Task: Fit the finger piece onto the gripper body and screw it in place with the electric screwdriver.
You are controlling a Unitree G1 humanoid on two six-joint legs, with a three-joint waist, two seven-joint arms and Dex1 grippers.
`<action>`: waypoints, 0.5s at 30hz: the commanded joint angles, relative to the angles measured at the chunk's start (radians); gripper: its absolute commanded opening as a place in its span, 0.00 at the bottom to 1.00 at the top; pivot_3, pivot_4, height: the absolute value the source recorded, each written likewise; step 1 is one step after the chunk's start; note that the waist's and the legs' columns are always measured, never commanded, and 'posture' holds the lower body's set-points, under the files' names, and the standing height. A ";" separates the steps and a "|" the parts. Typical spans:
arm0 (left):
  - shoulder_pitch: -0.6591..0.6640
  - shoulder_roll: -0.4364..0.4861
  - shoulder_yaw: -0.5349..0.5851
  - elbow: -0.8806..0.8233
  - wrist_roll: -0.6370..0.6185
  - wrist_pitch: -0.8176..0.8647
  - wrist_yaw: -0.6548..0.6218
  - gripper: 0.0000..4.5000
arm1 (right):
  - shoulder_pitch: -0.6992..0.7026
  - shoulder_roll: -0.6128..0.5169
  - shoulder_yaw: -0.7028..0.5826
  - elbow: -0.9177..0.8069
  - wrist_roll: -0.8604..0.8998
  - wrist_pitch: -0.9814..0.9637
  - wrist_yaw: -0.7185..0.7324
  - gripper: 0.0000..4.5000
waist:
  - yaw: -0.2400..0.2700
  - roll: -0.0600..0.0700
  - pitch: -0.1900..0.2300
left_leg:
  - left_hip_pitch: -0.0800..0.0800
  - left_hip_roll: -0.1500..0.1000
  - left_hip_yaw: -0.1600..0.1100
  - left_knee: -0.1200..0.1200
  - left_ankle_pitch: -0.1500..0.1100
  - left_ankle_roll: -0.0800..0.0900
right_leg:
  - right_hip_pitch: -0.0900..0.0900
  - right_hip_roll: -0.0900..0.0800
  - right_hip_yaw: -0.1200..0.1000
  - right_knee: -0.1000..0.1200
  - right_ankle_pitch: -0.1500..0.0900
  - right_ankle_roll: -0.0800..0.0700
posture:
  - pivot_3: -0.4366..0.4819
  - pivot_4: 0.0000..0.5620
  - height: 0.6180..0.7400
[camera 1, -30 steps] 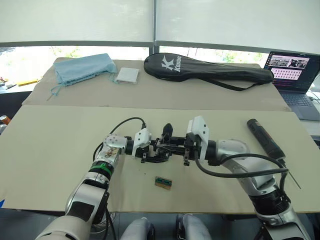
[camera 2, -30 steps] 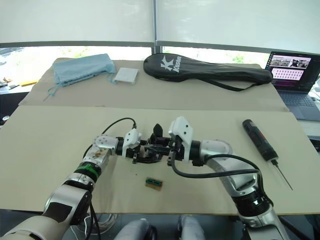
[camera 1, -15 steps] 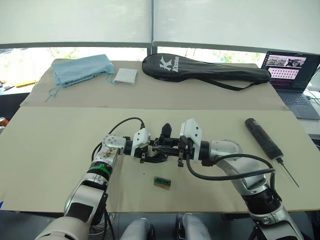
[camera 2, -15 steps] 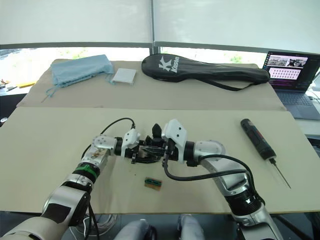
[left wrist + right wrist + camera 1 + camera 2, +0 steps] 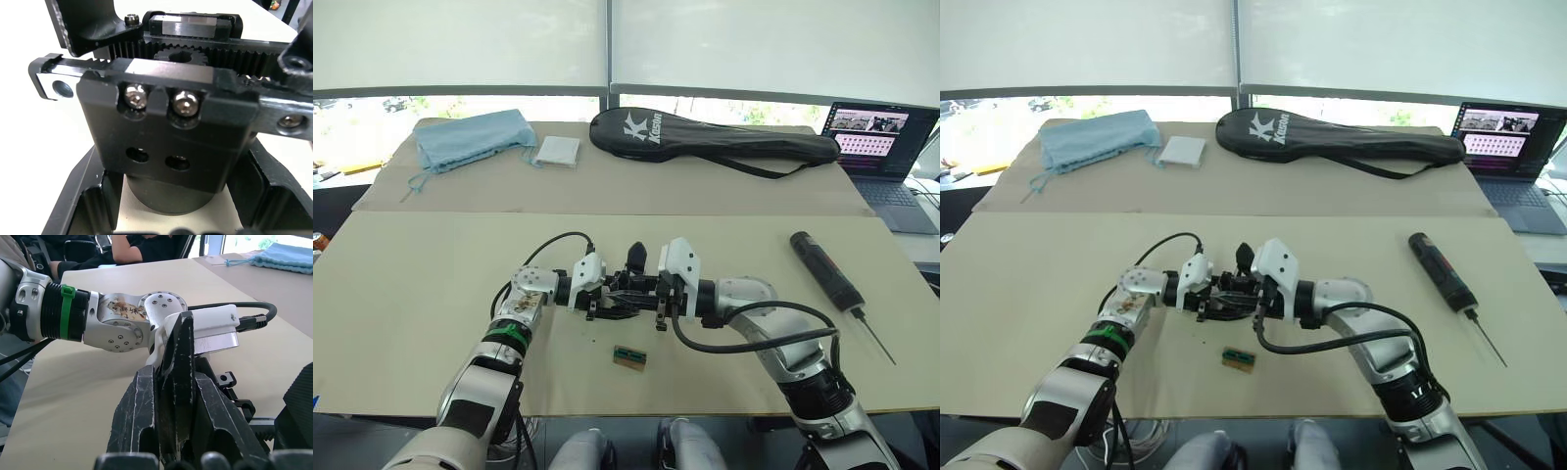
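Note:
The gripper body [image 5: 623, 291], a black mechanism with silvery rails and one pointed finger standing up, sits mid-table between my two grippers. My left gripper [image 5: 603, 294] is shut on it; in the left wrist view its fingers [image 5: 80, 208] flank the round base of the gripper body [image 5: 166, 122]. My right gripper [image 5: 653, 295] is shut on the finger piece [image 5: 178, 372], a thin black tapered part held upright between its fingers [image 5: 134, 423], right against the body. The electric screwdriver [image 5: 827, 273] lies on the table to the right, apart from both grippers.
A small green-and-tan block [image 5: 629, 356] lies just in front of the grippers. At the back are a black racket bag [image 5: 715, 137], a blue cloth [image 5: 470, 137], a white pad [image 5: 558, 149] and a laptop [image 5: 886, 137]. A seated person [image 5: 142, 247] is beyond the table.
My right gripper has moved left with the finger piece, closing up against the gripper body. The left gripper and the screwdriver have stayed put.

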 commanded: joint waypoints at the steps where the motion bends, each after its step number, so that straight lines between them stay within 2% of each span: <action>1: 0.016 -0.001 -0.018 -0.011 0.016 0.006 -0.005 0.53 | 0.012 -0.006 -0.008 -0.001 -0.013 -0.012 -0.002 0.10 | 0.000 0.000 0.000 | 0.000 0.000 0.000 0.000 0.000 0.000 | 0.000 0.000 0.000 -0.001 0.000 0.000 | 0.48 0.27 1.00; 15: 0.011 -0.002 -0.019 -0.007 0.016 0.001 0.000 0.53 | 0.003 -0.034 -0.008 0.021 -0.020 0.025 0.004 0.10 | 0.001 0.000 0.000 | 0.001 0.000 -0.001 0.000 0.000 0.000 | 0.001 -0.003 0.000 -0.004 0.000 0.000 | 0.48 0.27 1.00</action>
